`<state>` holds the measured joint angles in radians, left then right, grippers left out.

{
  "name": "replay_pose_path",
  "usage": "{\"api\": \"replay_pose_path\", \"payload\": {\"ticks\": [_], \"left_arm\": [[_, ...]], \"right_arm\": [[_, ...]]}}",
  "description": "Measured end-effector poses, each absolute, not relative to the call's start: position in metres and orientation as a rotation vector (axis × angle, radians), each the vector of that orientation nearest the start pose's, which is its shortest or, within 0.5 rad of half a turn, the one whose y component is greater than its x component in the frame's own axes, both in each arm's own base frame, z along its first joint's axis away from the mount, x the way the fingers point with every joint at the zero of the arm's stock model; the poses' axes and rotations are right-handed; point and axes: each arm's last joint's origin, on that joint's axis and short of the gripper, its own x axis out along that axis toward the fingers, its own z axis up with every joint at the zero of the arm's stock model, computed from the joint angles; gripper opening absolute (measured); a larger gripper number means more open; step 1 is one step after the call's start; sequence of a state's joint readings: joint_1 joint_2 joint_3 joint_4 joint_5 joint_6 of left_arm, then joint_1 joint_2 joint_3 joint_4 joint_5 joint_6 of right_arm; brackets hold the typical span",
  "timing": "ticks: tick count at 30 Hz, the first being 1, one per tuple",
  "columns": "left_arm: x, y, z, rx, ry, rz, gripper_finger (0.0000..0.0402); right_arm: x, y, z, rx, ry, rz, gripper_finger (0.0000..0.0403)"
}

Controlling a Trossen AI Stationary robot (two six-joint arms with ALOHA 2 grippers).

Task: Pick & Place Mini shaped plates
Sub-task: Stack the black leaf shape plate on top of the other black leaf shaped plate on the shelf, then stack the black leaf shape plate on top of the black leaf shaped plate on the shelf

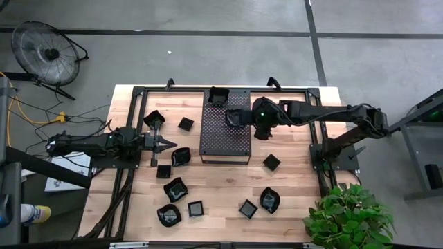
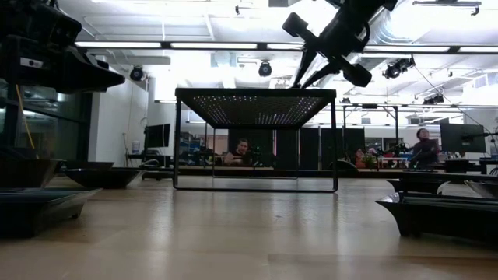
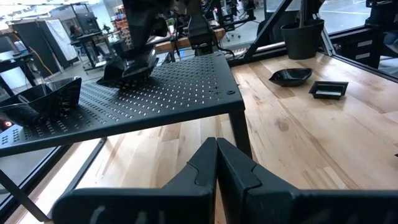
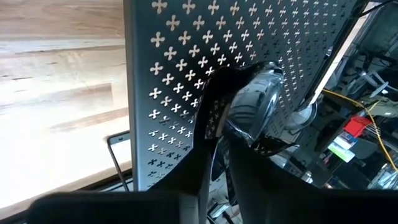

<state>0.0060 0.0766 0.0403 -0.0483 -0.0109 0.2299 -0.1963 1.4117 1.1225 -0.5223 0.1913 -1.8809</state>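
Observation:
A raised black perforated tray [image 1: 225, 135] stands mid-table. One mini plate [image 1: 219, 97] sits on its far end and also shows in the left wrist view [image 3: 46, 96]. My right gripper [image 1: 239, 119] is over the tray's middle, shut on a glossy rounded mini plate [image 4: 252, 102]. My left gripper [image 1: 172, 144] is shut and empty, left of the tray, next to a loose plate [image 1: 181, 156] on the wood. Its shut fingers show in the left wrist view [image 3: 216, 158]. My right gripper pinches the rounded plate by its rim [image 4: 233, 127] between its two fingers, slanting down from the table's right. The plate is tilted at the tray's perforated top [image 3: 134, 71]. I cannot tell whether it rests on the tray or hangs just above it.
Several more mini plates lie on the wood: four left of the tray [image 1: 154, 116] [image 1: 185, 124], a group near the front [image 1: 176, 189] [image 1: 196, 208] [image 1: 248, 208], and one right of the tray [image 1: 272, 162]. A potted plant [image 1: 349, 218] stands at the front right corner.

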Motion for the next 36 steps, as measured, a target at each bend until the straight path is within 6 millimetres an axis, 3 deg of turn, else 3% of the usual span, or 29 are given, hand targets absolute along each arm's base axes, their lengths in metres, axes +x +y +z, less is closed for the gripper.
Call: {"api": "replay_pose_path", "payload": {"ticks": [13, 23, 31, 36], "left_arm": [[0.100, 0.001, 0.167, 0.230, 0.086, 0.007, 0.0001], [0.100, 0.001, 0.167, 0.230, 0.086, 0.007, 0.0001], [0.100, 0.001, 0.167, 0.230, 0.086, 0.007, 0.0001], [0.100, 0.001, 0.167, 0.230, 0.086, 0.007, 0.0001]], "right_arm": [[0.290, -0.065, 0.284, -1.677, 0.931, 0.420, 0.0099], [0.273, -0.061, 0.304, -1.639, 1.023, 0.233, 0.0144], [0.260, -0.034, 0.301, -1.297, 1.220, -0.186, 0.0144], [0.251, -0.003, 0.296, -1.017, 1.169, -0.381, 0.0138]]}}
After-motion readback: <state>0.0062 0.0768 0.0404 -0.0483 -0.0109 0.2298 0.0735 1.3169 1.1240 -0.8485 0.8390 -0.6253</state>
